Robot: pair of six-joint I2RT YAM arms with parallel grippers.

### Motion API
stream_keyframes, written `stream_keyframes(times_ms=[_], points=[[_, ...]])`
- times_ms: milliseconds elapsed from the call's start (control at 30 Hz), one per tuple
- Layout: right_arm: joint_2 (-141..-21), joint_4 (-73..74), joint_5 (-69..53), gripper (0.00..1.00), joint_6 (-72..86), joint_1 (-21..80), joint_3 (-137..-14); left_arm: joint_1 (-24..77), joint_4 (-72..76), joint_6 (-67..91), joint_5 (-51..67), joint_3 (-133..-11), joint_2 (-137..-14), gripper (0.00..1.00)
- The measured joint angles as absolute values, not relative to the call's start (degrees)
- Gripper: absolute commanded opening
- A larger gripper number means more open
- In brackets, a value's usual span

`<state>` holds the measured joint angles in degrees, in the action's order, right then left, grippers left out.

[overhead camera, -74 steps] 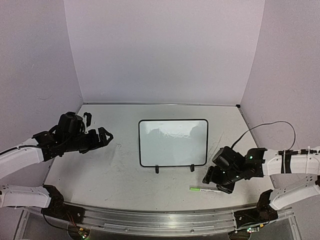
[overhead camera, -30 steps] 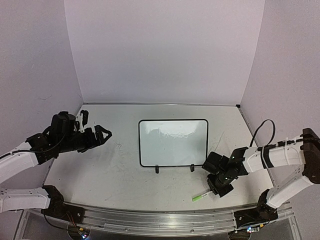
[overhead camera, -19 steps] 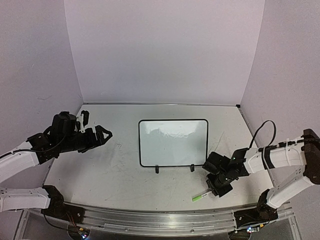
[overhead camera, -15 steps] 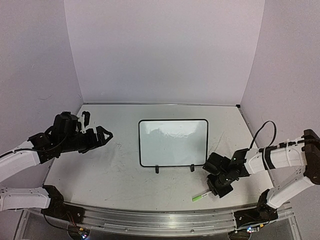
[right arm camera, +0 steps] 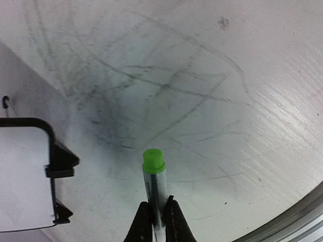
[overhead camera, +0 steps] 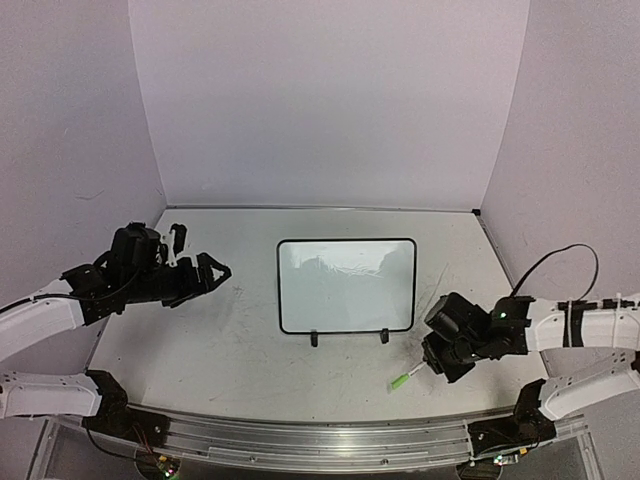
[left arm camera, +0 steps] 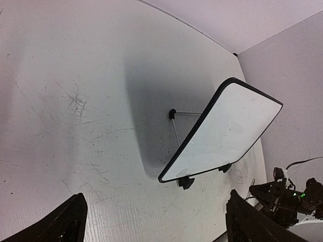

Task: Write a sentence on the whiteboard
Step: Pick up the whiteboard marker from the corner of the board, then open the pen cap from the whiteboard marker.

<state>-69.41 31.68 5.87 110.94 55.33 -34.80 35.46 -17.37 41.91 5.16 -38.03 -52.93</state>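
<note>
The whiteboard (overhead camera: 346, 285) stands on two small black feet mid-table, its black-framed face blank; no sentence shows on it. To its lower right, my right gripper (overhead camera: 432, 364) is shut on a silver marker (overhead camera: 405, 379) whose green cap points down-left. In the right wrist view the fingertips (right arm camera: 146, 214) pinch the marker's barrel (right arm camera: 154, 179), cap outward above the scuffed tabletop, and the whiteboard's corner (right arm camera: 25, 176) sits at the left edge. My left gripper (overhead camera: 203, 258) hovers open left of the board, empty. From the left wrist, the whiteboard (left arm camera: 227, 136) appears tilted between the wide-set fingers (left arm camera: 68, 224).
The white tabletop (overhead camera: 250, 350) is covered in grey scuffs. A metal rail (overhead camera: 320, 435) runs along the near edge. A black cable (overhead camera: 560, 255) loops above the right arm. Walls close in the back and both sides.
My right gripper has closed on the marker, moving slightly toward the back. The left gripper has edged a little toward the board, still open.
</note>
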Motion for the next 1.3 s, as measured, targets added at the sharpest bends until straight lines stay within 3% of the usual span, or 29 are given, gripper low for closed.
stream_keyframes(times_ms=[133,333,567,900,1167,1300], points=[[-60.3,26.9,12.1,0.0,97.7,55.3,-34.0,35.5,-15.6,41.5,8.0,-38.3,-53.3,0.96],[-43.3,-5.2,8.6,0.0,62.1,55.3,-24.4,35.8,-8.6,42.0,15.7,-38.1,-54.2,0.95],[-57.8,-31.0,-5.6,0.0,35.8,55.3,-31.8,40.9,5.0,43.8,23.7,-37.3,-57.7,0.88],[-78.2,-52.1,-16.8,0.0,31.9,57.9,-39.4,53.6,15.0,44.6,22.6,-37.4,-61.4,0.76],[-80.2,-56.3,-16.8,0.0,34.3,59.9,-43.0,58.4,18.1,43.0,21.0,-37.5,-63.8,0.75],[-80.5,-55.1,-15.6,0.0,36.2,60.1,-45.1,59.0,19.7,41.8,20.4,-37.5,-63.8,0.67]])
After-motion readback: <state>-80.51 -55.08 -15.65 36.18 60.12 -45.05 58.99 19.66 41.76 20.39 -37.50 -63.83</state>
